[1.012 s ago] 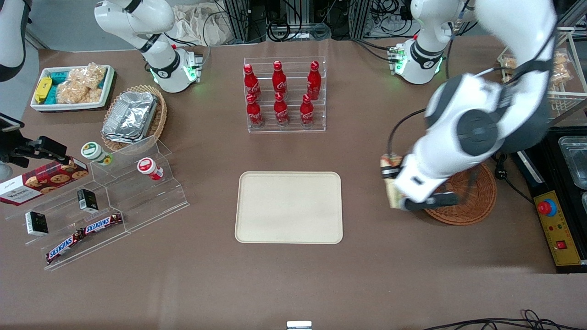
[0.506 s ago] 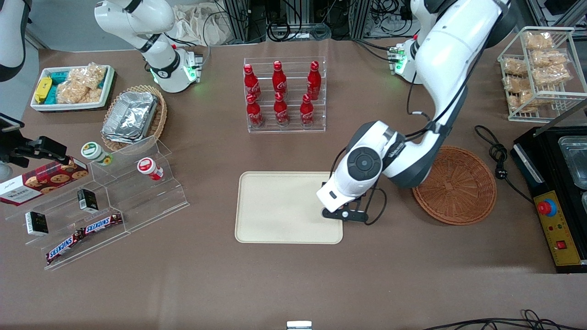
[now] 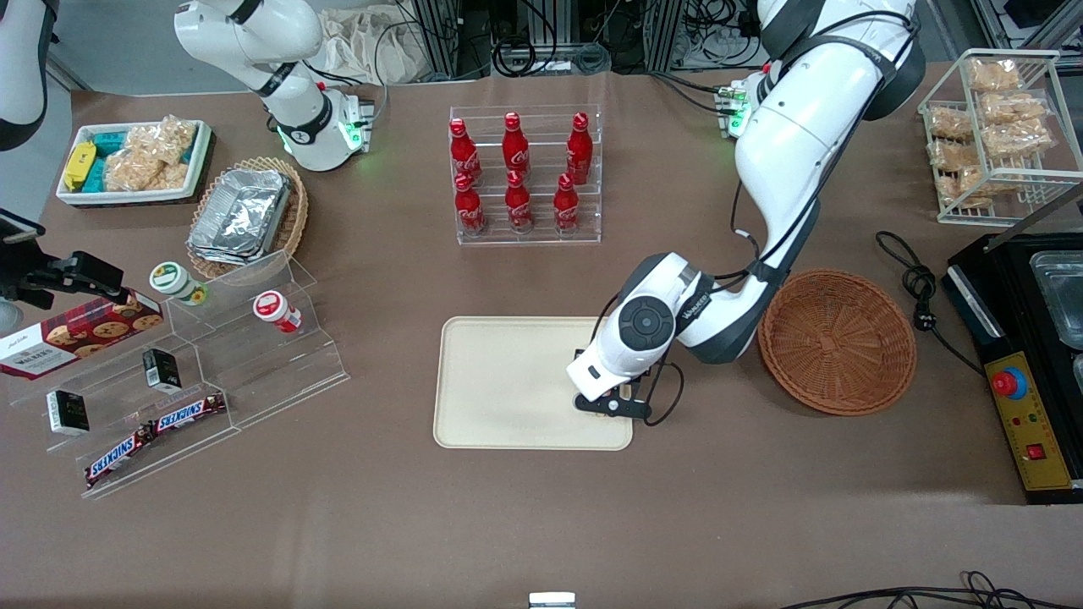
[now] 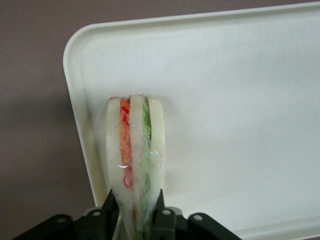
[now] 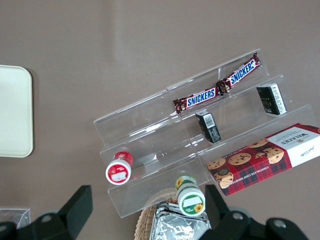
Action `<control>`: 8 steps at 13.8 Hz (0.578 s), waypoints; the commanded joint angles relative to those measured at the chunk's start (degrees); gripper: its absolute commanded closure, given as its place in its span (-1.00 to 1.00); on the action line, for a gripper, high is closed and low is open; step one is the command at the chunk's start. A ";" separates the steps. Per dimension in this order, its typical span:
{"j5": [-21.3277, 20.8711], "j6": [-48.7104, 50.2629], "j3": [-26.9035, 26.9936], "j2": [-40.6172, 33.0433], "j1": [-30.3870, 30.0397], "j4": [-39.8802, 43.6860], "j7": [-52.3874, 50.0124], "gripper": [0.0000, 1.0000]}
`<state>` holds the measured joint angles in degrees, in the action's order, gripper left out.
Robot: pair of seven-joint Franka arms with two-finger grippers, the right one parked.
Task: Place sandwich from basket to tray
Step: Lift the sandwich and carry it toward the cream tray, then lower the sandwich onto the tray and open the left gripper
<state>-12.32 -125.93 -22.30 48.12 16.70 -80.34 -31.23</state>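
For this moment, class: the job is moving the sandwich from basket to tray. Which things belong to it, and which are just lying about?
Job:
- sandwich, clamped in the gripper over the tray
- tray
- basket, nothing in it

Lying about:
- cola bottles
- Snickers bars
- cookie box
- foil trays
- wire rack of snacks

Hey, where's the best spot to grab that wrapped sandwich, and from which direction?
Grip it as the gripper does now: across the two flat bread faces of the sandwich, coming in from above the tray. The faces are broad and parallel, so the fingers press the layers together rather than splitting them. Squeezing the thin filling edge would likely slip.
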 commanded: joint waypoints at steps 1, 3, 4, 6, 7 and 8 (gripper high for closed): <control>-0.60 1.73 0.86 -0.92 0.79 1.59 -0.84 -0.99; -0.52 7.59 0.86 -4.16 0.62 2.20 -3.65 -0.99; -0.34 11.11 0.86 -6.61 0.53 2.55 -3.75 -0.99; 0.18 15.78 0.86 -12.76 -1.48 2.64 -3.40 -0.99; 0.45 16.85 0.77 -15.66 -3.67 2.47 -3.05 -0.99; 0.45 18.77 0.77 -18.82 -5.69 2.29 -2.96 -0.98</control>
<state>-12.29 -110.49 -21.72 36.51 14.72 -75.69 -34.12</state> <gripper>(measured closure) 0.004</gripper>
